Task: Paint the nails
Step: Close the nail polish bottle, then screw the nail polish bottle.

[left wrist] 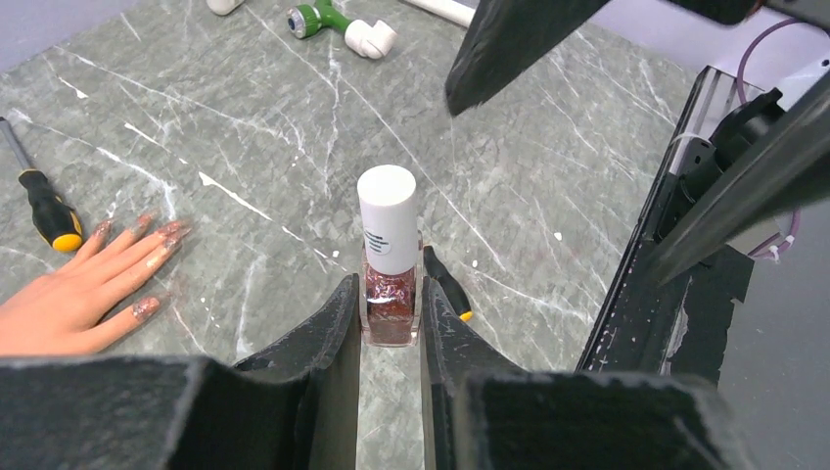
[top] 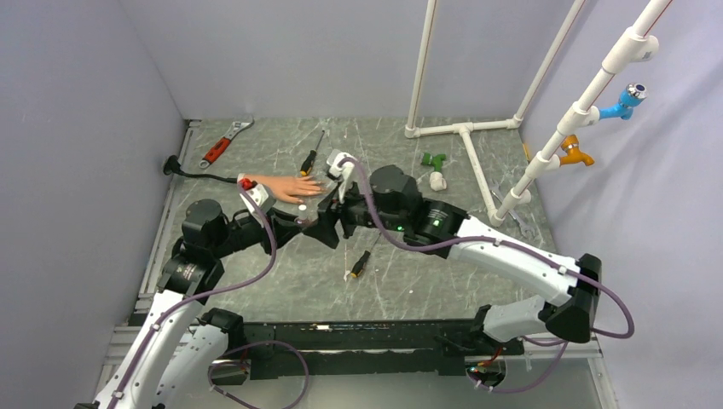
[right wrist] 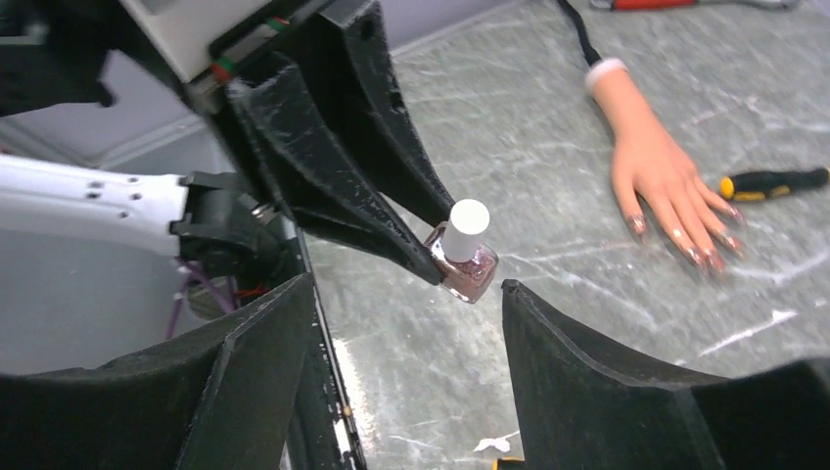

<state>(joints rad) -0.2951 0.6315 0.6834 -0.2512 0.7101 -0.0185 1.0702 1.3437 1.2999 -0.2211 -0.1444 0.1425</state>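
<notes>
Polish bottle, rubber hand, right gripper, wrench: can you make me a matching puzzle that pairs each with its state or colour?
1 polish bottle
2 rubber hand
3 right gripper
4 wrench

A lying flat, palm down
B jaws open
C red handle
D clamped in the left gripper

Pairs: 1-D, 2-A, 3-B, 4-C

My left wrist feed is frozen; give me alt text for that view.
The left gripper is shut on a white-capped bottle of glittery reddish polish, centre frame. The mannequin hand lies flat on the table at left, its nails glittery, apart from the bottle. The right gripper hangs open at upper right.
</notes>
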